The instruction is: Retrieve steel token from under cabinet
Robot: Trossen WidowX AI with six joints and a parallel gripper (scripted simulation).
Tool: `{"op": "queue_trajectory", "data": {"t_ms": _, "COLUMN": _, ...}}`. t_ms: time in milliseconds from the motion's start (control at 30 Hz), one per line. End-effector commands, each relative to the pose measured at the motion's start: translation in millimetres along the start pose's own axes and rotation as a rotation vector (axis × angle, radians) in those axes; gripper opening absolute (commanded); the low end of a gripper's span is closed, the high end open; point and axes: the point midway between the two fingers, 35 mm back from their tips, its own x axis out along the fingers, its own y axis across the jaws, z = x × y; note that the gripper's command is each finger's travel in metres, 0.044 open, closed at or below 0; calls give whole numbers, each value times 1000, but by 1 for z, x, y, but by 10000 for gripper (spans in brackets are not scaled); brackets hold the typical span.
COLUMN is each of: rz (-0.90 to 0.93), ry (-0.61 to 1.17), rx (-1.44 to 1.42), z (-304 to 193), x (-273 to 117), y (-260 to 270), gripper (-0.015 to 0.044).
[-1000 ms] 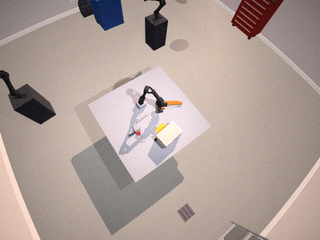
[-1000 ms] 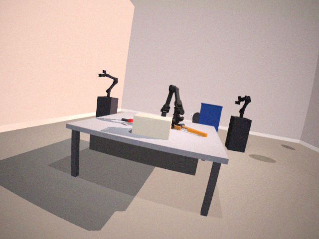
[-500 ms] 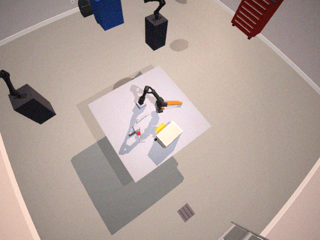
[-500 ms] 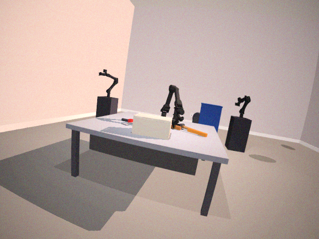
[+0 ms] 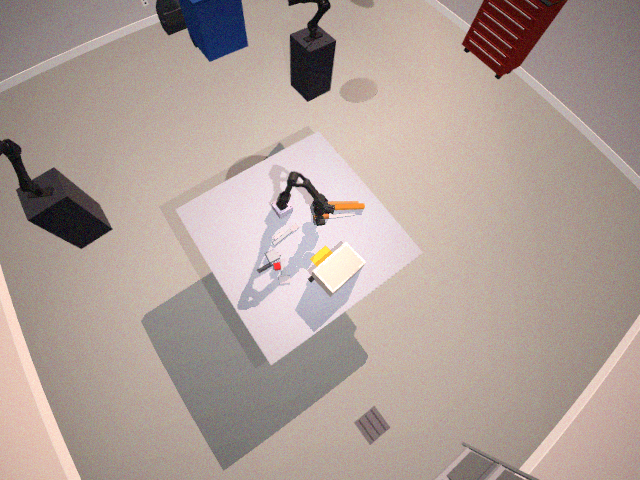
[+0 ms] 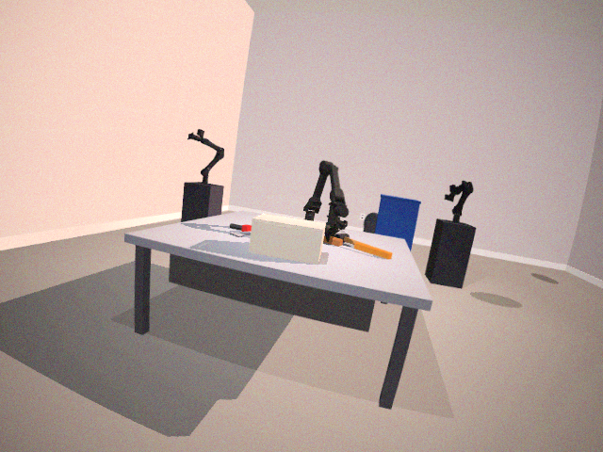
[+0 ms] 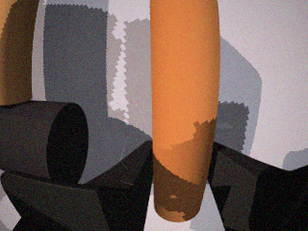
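Observation:
My gripper (image 5: 319, 222) (image 6: 328, 238) (image 7: 183, 156) is low over the table and shut on the orange handle (image 7: 185, 72) of a tool; its thin pale shaft (image 5: 342, 215) points away from the arm's base side, beside a hammer. The cream cabinet (image 5: 339, 266) (image 6: 285, 238) stands apart from the gripper. A flat yellow patch (image 5: 321, 255) lies along the cabinet's front, perhaps the marked area. The steel token is not visible; the vent slots are not seen either.
The hammer has an orange handle (image 5: 348, 205) (image 6: 369, 249) and a dark head (image 7: 67, 144) close beside the left finger. A red block (image 5: 277, 266) (image 6: 246, 228), a dark bar (image 5: 264, 268) and a long pale piece (image 5: 285, 234) lie on the table. A small black object (image 5: 310, 279) is by the cabinet's corner.

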Motion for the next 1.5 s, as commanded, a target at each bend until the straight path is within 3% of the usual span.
{"op": "queue_trajectory", "data": {"t_ms": 0, "rz": -4, "ry": 1, "rx": 38, "z": 0, "x": -1, "y": -1, "gripper": 0}}
{"op": "queue_trajectory", "data": {"t_ms": 1467, "rz": -3, "ry": 3, "rx": 384, "z": -1, "x": -2, "y": 0, "gripper": 0}}
